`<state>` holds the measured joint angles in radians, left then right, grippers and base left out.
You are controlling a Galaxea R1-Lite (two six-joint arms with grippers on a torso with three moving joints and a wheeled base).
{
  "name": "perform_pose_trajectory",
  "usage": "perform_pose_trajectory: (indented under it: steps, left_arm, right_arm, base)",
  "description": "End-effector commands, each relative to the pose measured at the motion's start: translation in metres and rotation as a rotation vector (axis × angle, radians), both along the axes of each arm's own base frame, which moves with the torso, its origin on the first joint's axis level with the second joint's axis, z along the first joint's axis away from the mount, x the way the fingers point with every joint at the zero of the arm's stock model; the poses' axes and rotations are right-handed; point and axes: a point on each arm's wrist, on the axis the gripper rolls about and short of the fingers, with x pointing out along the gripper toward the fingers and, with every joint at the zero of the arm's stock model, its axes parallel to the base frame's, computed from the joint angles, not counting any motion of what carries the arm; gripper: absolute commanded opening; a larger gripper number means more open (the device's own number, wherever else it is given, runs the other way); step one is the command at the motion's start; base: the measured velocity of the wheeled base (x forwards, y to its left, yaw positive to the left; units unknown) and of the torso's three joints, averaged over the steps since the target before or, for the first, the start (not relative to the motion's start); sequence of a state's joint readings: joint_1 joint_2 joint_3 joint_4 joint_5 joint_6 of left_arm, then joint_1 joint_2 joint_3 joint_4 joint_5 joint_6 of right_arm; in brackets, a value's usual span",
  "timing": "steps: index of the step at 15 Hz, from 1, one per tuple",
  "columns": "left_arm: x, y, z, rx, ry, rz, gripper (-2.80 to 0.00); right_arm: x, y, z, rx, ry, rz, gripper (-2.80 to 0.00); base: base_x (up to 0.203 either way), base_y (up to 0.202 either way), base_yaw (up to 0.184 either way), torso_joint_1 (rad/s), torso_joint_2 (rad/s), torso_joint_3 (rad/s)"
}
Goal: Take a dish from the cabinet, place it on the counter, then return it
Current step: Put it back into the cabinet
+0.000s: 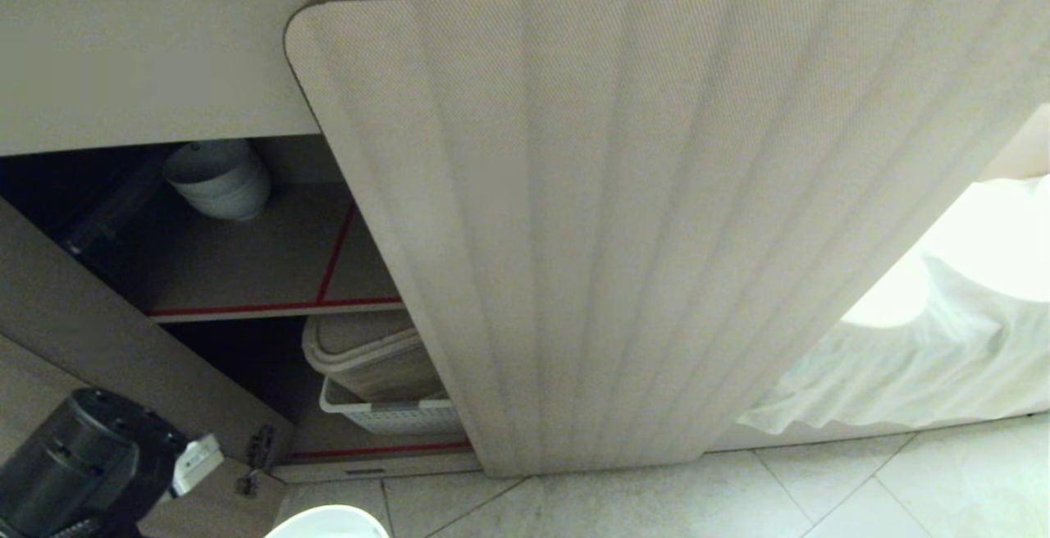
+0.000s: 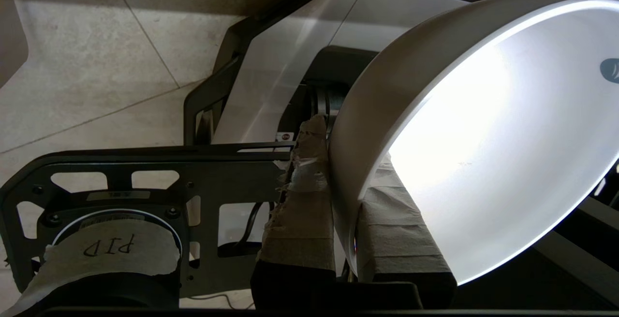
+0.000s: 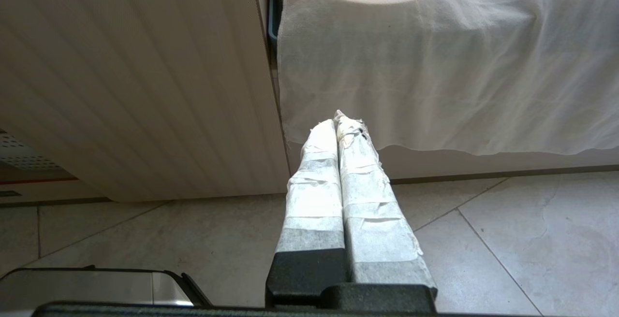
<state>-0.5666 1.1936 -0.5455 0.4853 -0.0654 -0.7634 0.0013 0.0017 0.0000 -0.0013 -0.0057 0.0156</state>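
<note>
My left gripper (image 2: 346,162) is shut on the dish (image 2: 483,138), a white bowl. One taped finger is on the outside of its wall and the other inside, with the bowl tilted on edge over the floor. In the head view only the dish's rim (image 1: 328,522) shows at the bottom edge, beside my left arm (image 1: 82,464). The cabinet (image 1: 271,259) stands ahead with its left door (image 1: 98,333) swung open and red-edged shelves showing. My right gripper (image 3: 338,121) is shut and empty, hanging low over the floor. The counter's top is out of view.
A stack of pale bowls (image 1: 220,177) sits on the upper shelf. A beige lidded bin (image 1: 369,349) and a white basket (image 1: 394,415) fill the lower one. The ribbed right door (image 1: 623,218) is closed. A white cloth (image 1: 927,357) hangs to its right. My base (image 2: 290,65) lies under the dish.
</note>
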Motion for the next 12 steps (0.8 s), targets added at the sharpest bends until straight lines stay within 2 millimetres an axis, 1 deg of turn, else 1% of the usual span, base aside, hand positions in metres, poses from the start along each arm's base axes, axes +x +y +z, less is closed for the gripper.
perform_pose_trajectory:
  steps: [1,5,8,12]
  left_arm:
    - [-0.0003,0.0003,-0.0003,0.000,0.004,0.005,-2.80]
    - [-0.0007,0.0005,-0.0005,0.000,0.004,0.005,-2.80]
    - [-0.0035,0.0024,-0.0051,0.010,0.014,0.005,-2.80]
    - [-0.0037,0.0094,-0.0100,-0.014,-0.019,0.058,-2.80]
  right_arm:
    - [0.0000,0.0000,0.0000,0.000,0.000,0.000,-2.80]
    - [0.0000,0.0000,0.0000,0.000,0.000,0.000,-2.80]
    - [0.0000,0.0000,0.0000,0.000,0.000,0.000,-2.80]
    - [-0.0001,0.0000,0.0000,-0.003,-0.002,-0.002,-2.80]
  base:
    - [0.000,0.000,0.000,0.000,0.00,0.000]
    - [0.000,0.000,0.000,0.000,0.00,0.000]
    - [0.000,0.000,0.000,0.000,0.00,0.000]
    - [0.000,0.000,0.000,0.000,0.00,0.000]
